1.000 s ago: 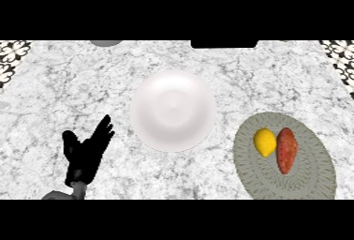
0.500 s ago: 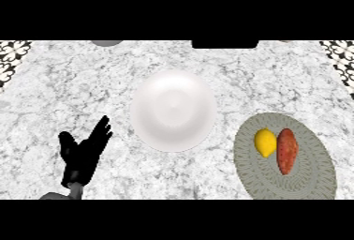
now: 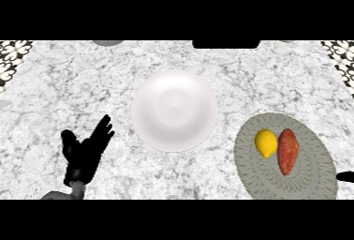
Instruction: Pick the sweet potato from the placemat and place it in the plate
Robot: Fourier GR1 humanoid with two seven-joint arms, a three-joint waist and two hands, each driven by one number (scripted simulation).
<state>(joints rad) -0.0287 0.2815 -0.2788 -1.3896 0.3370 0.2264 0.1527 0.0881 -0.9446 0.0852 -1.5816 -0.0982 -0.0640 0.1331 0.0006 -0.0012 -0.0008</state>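
since the earlier pictures, a small black tip had come into the head view at the right edge, low down beside the placemat (image 3: 314, 176); it appeared to be part of the right hand (image 3: 346, 176), and so little of it showed that i could not tell whether its fingers were spread or curled. nothing else had shifted.

fingers of the left hand (image 3: 84, 152) were straight and spread, pointing up and a little to the right, the thumb set apart on the left side, holding nothing. that hand rested open near the lower left of the counter (image 3: 76, 79), with its grey forearm entering from the bottom edge below it. it lay well apart from the plate (image 3: 173, 110).

the plate, white and round, sat near the middle of the counter with nothing on it. to its lower right lay the grey oval placemat, its near edge just beside the plate's rim. the sweet potato (image 3: 287, 151) was on the placemat, reddish brown, lying lengthwise up and down. a lemon (image 3: 266, 143) lay just to its left, the two touching or nearly so. neither hand touched the sweet potato.
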